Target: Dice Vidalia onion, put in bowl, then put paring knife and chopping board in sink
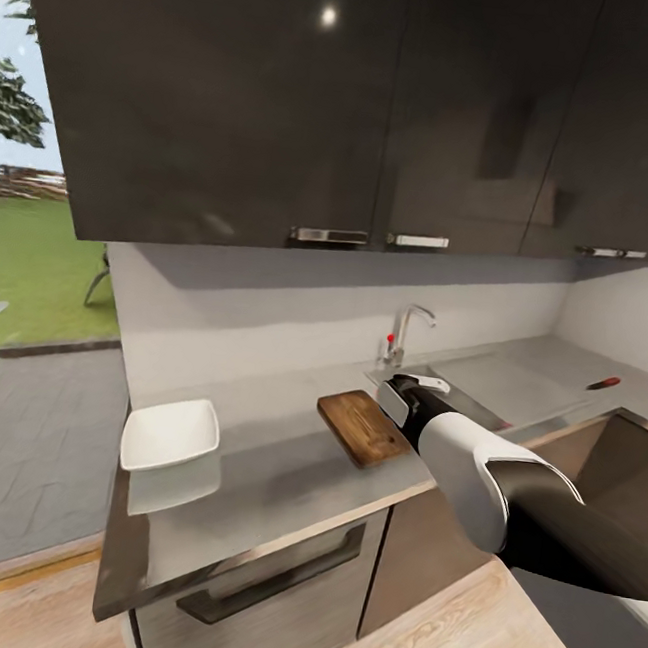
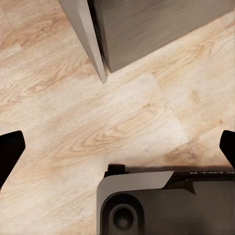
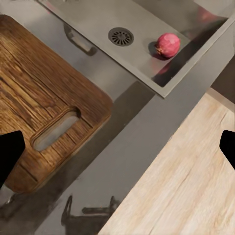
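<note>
With my right gripper (image 3: 117,147) wide open over the counter (image 3: 147,127), I judged the Vidalia onion (image 3: 168,45) in the sink (image 3: 98,19) round, smooth, likely to roll, best pinched across its middle.

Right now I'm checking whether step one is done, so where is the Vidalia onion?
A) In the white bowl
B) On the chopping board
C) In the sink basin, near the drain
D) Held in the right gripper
C: the right wrist view shows the Vidalia onion lying on the floor of the sink beside the round drain, apart from the chopping board, which is bare.
</note>
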{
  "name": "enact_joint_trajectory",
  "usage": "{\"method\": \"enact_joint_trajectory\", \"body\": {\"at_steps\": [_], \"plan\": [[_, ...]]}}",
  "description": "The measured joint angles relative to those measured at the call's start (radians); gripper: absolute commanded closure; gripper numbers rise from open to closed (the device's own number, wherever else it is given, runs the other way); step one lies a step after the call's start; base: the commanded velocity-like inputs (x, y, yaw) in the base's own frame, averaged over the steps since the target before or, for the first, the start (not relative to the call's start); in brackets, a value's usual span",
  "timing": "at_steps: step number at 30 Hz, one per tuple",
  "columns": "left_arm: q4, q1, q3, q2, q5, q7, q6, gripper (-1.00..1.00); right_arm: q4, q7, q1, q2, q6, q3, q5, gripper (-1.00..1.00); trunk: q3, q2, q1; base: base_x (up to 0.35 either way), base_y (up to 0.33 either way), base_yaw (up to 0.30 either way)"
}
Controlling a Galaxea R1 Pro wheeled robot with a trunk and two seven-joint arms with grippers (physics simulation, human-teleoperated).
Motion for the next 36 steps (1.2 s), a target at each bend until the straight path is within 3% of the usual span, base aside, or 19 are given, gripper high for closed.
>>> {"method": "enact_joint_trajectory", "body": {"at_steps": [36], "plan": [[-0.001, 0.000, 0.000, 0.000, 0.000, 0.000, 0.000, -1.00, 0.000, 0.000, 0.000, 0.000, 0.000, 0.000, 0.000, -1.00, -0.057, 0.000, 0.000, 0.028, 0.000, 0.000]]}}
